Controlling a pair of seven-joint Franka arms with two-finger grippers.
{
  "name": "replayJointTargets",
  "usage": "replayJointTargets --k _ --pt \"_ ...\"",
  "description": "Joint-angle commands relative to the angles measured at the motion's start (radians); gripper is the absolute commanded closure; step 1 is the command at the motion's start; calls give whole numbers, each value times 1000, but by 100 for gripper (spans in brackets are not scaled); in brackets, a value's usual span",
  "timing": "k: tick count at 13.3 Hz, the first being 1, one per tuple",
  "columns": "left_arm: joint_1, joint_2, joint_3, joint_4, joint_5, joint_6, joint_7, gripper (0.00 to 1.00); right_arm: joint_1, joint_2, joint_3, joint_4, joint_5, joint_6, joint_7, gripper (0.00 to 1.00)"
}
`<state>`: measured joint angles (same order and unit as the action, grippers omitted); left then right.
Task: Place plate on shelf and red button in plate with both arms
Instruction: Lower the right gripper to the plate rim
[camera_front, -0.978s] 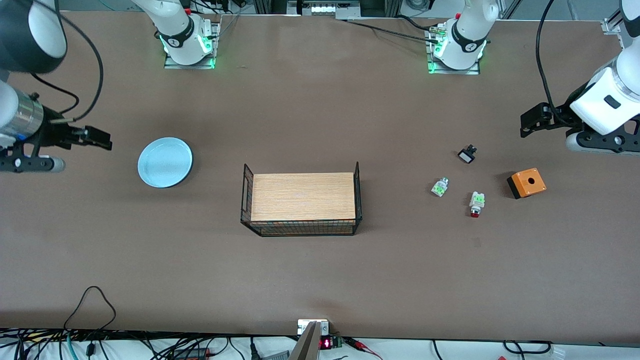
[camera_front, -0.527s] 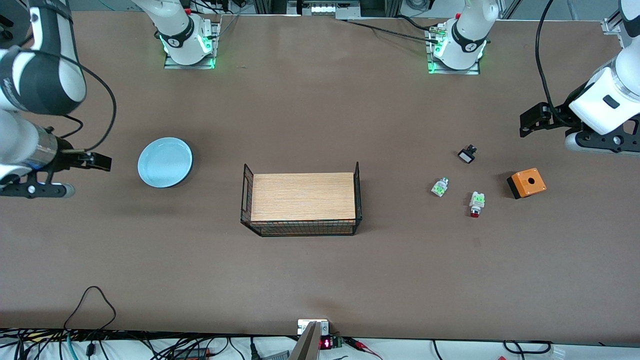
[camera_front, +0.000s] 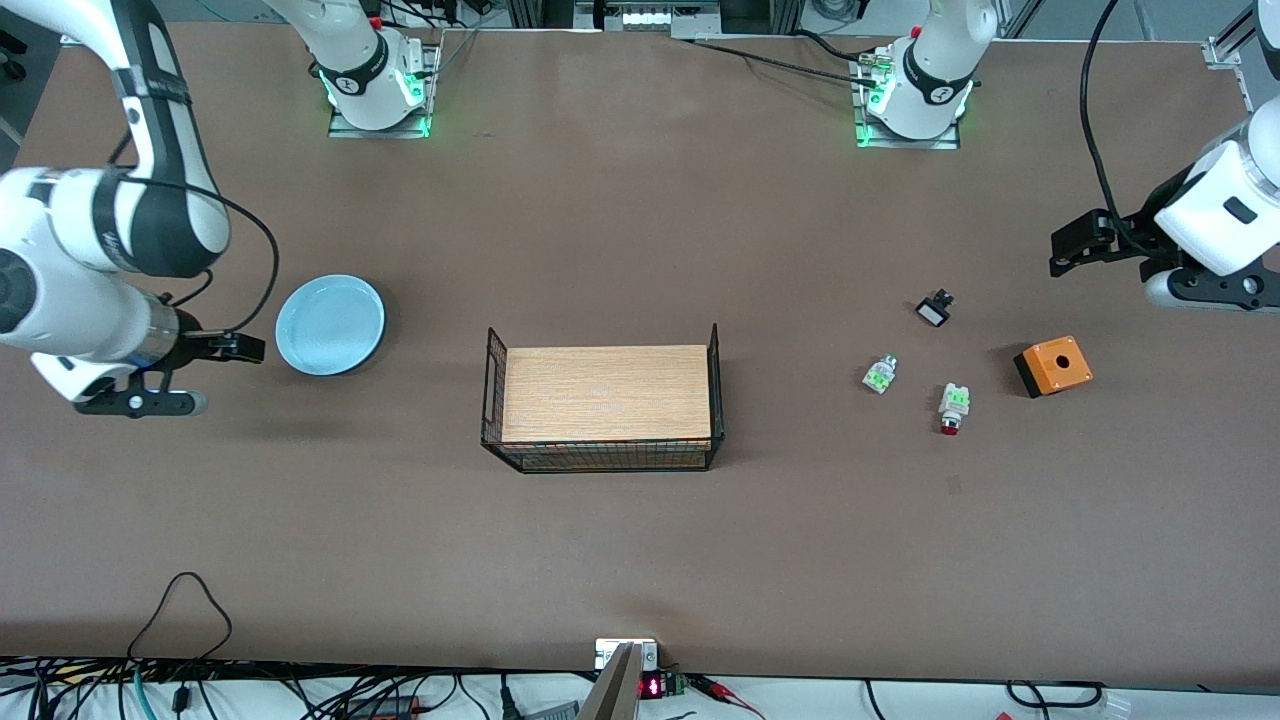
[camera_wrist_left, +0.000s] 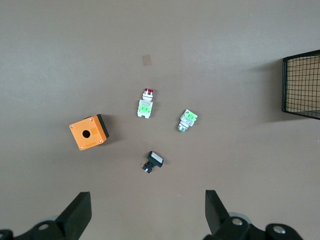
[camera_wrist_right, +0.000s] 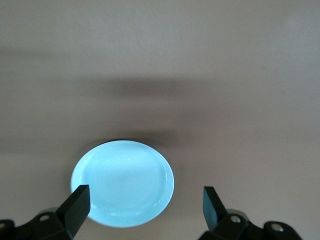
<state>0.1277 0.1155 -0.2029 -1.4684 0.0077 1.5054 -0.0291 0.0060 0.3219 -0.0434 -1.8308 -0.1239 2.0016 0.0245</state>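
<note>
Nothing placed yet. My right gripper (camera_front: 240, 347), jaws wide and empty, hangs just beside the plate (camera_front: 330, 324) on the table. My left gripper (camera_front: 1075, 243), also wide, waits above the red button (camera_front: 951, 408) near the orange box (camera_front: 1053, 366).

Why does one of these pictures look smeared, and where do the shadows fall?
Right wrist view: blurred, streaked; the plate has soft edges with a dark shadow band above it. Left wrist view: sharp, short shadows beside the orange box. Front view: even light, green glow at both arm bases.
</note>
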Motion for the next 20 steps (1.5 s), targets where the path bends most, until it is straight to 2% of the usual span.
replayJointTargets --k 1,8,15,20 --pt "21 9 -6 19 -25 -16 12 0 -38 -47 8 -190 -11 146 5 0" --pt "10 9 -15 17 -23 -21 15 0 -87 -49 10 -421 -10 353 -6 0" --pt "10 9 -15 19 -23 -19 14 0 -124 -17 8 -450 -14 371 -14 0" --pt "12 9 -15 19 -23 -19 18 0 -124 3 8 -450 -13 373 -14 9"
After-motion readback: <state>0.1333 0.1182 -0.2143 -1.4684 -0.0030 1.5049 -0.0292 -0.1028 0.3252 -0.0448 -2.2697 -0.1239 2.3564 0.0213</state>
